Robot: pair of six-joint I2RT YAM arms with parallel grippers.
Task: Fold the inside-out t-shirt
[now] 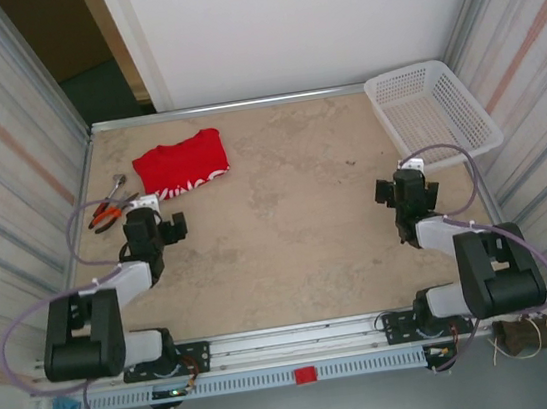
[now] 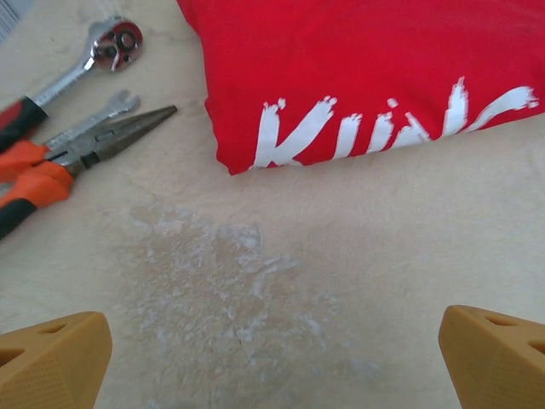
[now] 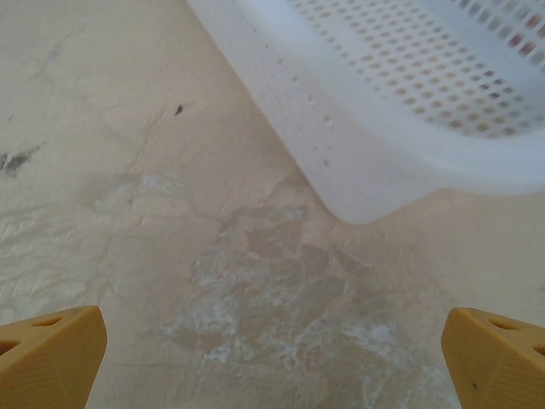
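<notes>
- pliers (image 2: 77, 153): orange handles, grey jaws closed, lying flat on the table's far-left side, just left of the shirt and apart from it.
- ratchet wrench (image 2: 89, 64): chrome head, dark and red handle, lying just beyond the pliers; a slim open-ended spanner (image 2: 98, 119) lies between the two.
- left gripper (image 1: 156, 206): set low over the table on the near side of the shirt, pointing at it; fingers spread wide, nothing between them; the tan fingertips (image 2: 51, 362) sit at the bottom corners of the left wrist view, with bare tabletop between them.
- inside-out t-shirt (image 1: 183, 163): bright red, gathered into a compact, roughly rectangular bundle on the far-left part of the table, near the back edge; white lettering runs along its near edge; neither gripper touches it.
- table (image 1: 295, 212): beige, mottled surface with pale scuffed patches.
- right gripper (image 1: 406, 177): low over the right side of the table, pointing at the basket's near corner, apart from it; fingers spread wide, holding nothing.
- basket (image 1: 382, 109): white plastic mesh, in the far-right corner, well apart from the shirt.
</notes>
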